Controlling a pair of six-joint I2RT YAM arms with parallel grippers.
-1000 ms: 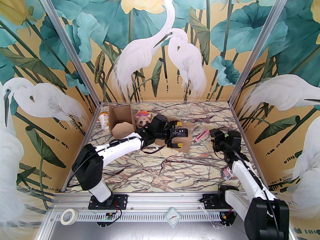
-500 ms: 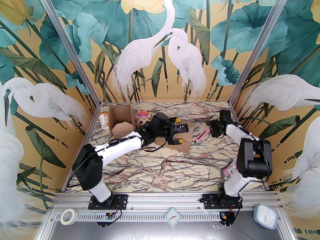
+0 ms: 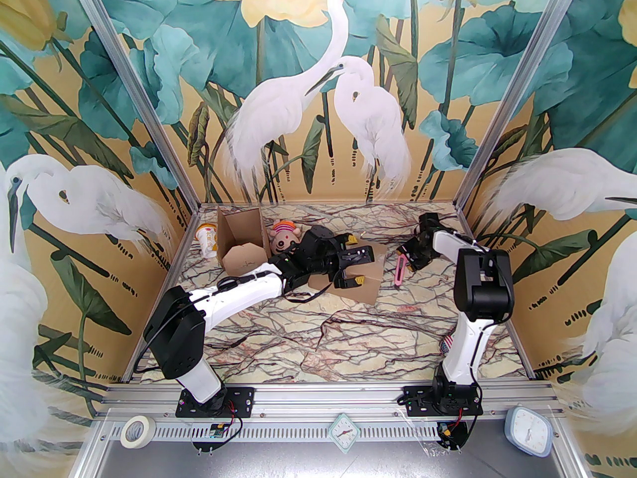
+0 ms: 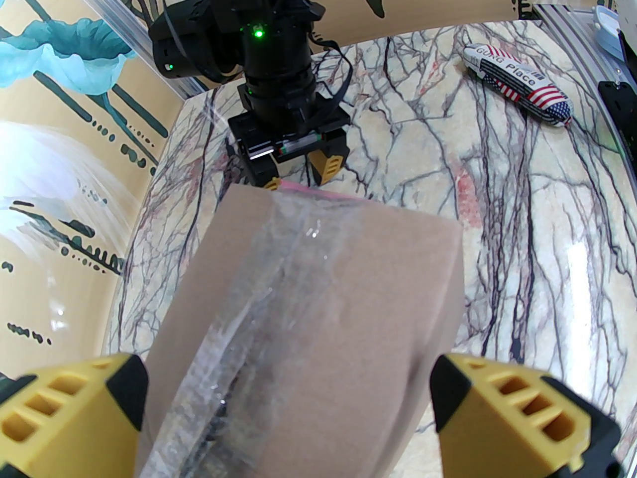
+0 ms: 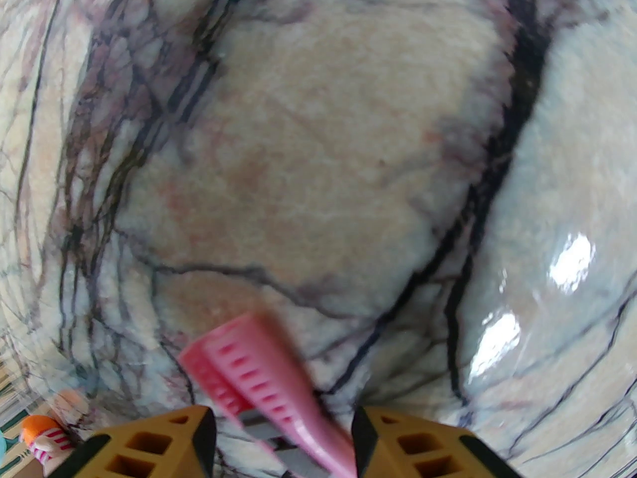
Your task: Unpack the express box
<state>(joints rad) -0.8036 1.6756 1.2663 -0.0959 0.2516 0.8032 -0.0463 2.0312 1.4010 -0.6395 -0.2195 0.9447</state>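
"Marble table (image 3: pixel 318 336), far side: what's new?"

"The right gripper (image 5: pixel 283 431) has swung over to the pink cutter (image 5: pixel 259 366) and is half-closed around it, not yet pinching. The left gripper (image 4: pixel 288 401) is spread wide astride the taped box (image 4: pixel 318 316), mid-table — slitting looks close."

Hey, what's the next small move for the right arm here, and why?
Probably close the right gripper on the pink knife. The knife sits between its open jaws with a gap showing, so it is not yet gripped, and the box in front of the open left gripper is sealed with tape.
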